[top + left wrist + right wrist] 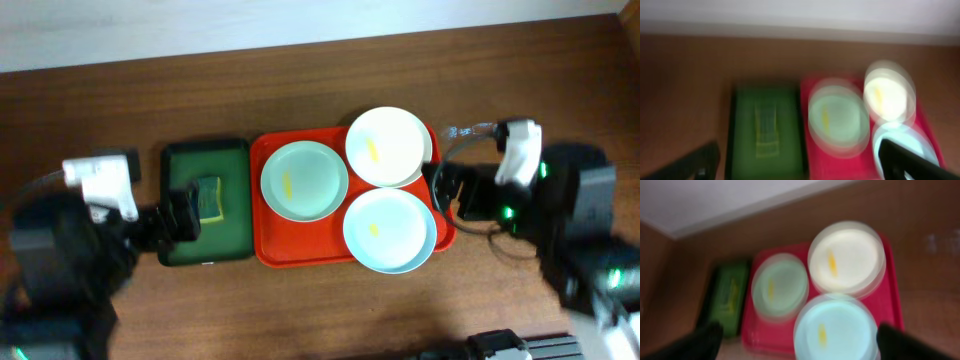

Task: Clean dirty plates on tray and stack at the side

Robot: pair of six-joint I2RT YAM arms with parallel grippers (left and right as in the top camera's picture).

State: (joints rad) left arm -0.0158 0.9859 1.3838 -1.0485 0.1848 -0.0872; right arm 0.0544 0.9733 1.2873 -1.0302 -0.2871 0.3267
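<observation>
The red tray (262, 248) holds three plates, each with a yellow smear: pale green (304, 180) at the left, cream-white (388, 146) at the back, pale blue (390, 230) at the front. The cream plate overhangs the tray's back right rim. My left gripper (185, 215) is open and empty over the left edge of the dark green tray. My right gripper (440, 190) is open and empty just right of the red tray. Both wrist views are blurred. The left wrist view shows the green plate (837, 117), the right wrist view the blue plate (835, 327) between its fingers (800, 345).
A dark green tray (232, 225) with a yellow-green sponge (208, 198) lies left of the red tray. The brown wooden table (300, 310) runs to a pale wall at the back. Both arm bases stand at the table's left and right front.
</observation>
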